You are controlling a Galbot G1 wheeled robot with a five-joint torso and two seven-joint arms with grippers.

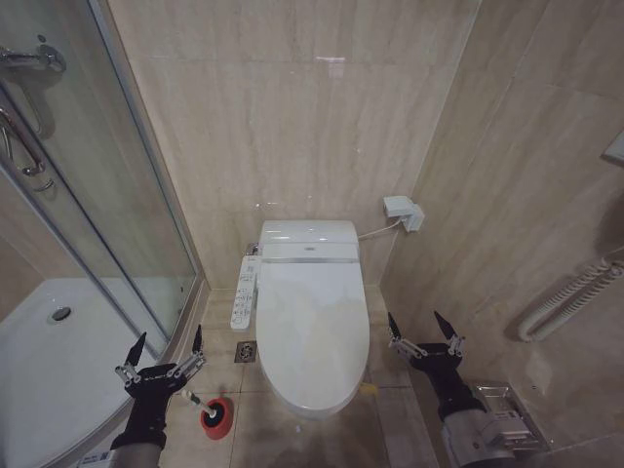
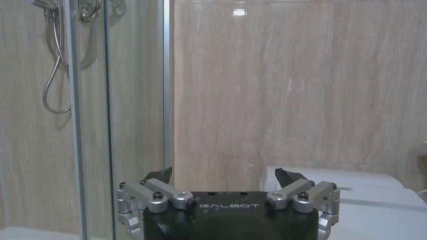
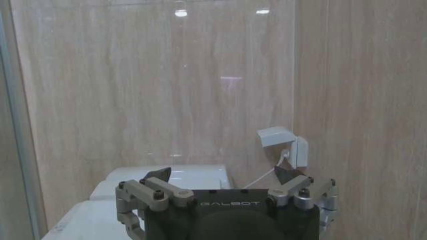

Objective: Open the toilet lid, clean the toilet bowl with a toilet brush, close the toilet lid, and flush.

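The toilet lid (image 1: 312, 327) lies shut over the toilet bowl, so the basin is hidden; a small yellow object (image 1: 367, 389) shows on the floor beside the toilet's front right. A white button strip (image 1: 244, 292) runs along the toilet's left side. On the floor at the front left stands a red cup (image 1: 217, 418), with the toilet brush handle (image 1: 194, 397) sticking out of it. My left gripper (image 1: 168, 337) hangs open just above and left of the cup, holding nothing. To the right of the toilet, my right gripper (image 1: 415, 320) is open and holds nothing. Both wrist views show open jaws: left gripper (image 2: 223, 175), right gripper (image 3: 223, 172).
A glass shower enclosure (image 1: 146, 214) with a white tray (image 1: 58, 361) closes off the left. A floor drain (image 1: 245, 350) sits beside the toilet. A white wall box (image 1: 403, 212) is at the back right. A coiled white hose (image 1: 565, 302) and a metal holder (image 1: 497, 400) line the right wall.
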